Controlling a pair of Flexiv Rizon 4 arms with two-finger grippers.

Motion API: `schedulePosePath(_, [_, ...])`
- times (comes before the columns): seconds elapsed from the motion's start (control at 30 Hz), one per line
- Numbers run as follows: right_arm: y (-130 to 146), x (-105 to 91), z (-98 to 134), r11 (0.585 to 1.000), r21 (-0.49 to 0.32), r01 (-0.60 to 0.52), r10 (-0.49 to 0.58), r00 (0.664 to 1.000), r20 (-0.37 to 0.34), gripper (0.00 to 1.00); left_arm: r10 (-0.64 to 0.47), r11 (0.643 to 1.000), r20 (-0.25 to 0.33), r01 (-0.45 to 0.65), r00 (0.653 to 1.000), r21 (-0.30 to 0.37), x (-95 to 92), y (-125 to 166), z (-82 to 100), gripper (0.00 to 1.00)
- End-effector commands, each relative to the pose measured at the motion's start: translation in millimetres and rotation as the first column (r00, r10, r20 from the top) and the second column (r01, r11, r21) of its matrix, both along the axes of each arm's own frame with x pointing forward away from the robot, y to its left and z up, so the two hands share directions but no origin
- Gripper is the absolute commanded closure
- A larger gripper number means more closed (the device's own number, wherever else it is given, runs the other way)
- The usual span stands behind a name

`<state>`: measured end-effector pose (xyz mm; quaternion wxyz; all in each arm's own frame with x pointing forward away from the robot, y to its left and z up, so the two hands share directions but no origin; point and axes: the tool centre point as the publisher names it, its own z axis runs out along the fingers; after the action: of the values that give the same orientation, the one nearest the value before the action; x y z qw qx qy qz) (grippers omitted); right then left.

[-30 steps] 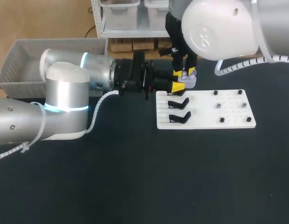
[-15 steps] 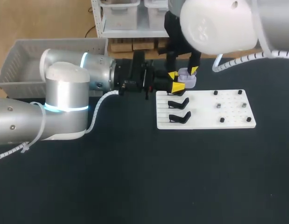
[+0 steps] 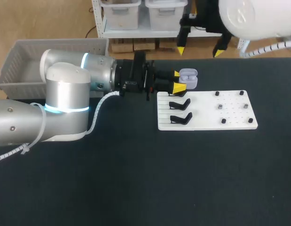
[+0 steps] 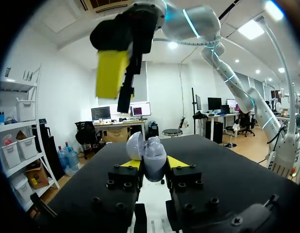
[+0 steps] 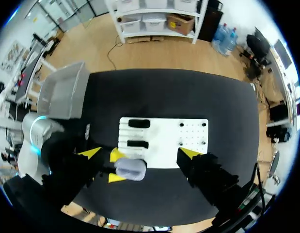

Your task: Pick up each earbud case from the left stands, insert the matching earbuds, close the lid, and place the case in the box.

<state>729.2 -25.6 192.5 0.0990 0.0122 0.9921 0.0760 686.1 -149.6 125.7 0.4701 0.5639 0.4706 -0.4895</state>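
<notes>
Lifted away, right gripper (image 3: 200, 50) gapes — left gripper (image 3: 178, 81) clamps the case (image 3: 188, 78) by white board (image 3: 230, 120).

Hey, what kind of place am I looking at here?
Probably a robot test bench: a white fixture board with black stands on a dark table, and the left tool gripping an open lilac earbud case.

Our left arm (image 3: 65, 99) hides part of the box (image 3: 56, 44); we can see two earbuds inside the case (image 3: 188, 78)
</notes>
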Motion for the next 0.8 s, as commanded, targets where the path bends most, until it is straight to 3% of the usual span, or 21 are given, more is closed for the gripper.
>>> schedulePosePath(0.03, [-9,5.5,-17,0.979,0.012,0.203,-0.203,0.972,0.117,0.00,0.005,1.000,0.002,-0.005,1.000,-0.001,-1.2,0,-0.1,1.00])
schedulePosePath(0.37, [-23,14.0,-52,0.969,-0.029,0.246,-0.245,0.968,0.050,0.00,0.005,1.000,0.002,-0.005,1.000,-0.001,-1.2,0,-0.1,1.00])
schedulePosePath(0.8, [-21,-22.3,-54,0.979,-0.075,0.192,-0.196,0.979,-0.051,0.00,0.005,1.000,0.002,-0.005,1.000,-0.001,-1.2,0,-0.1,1.00])
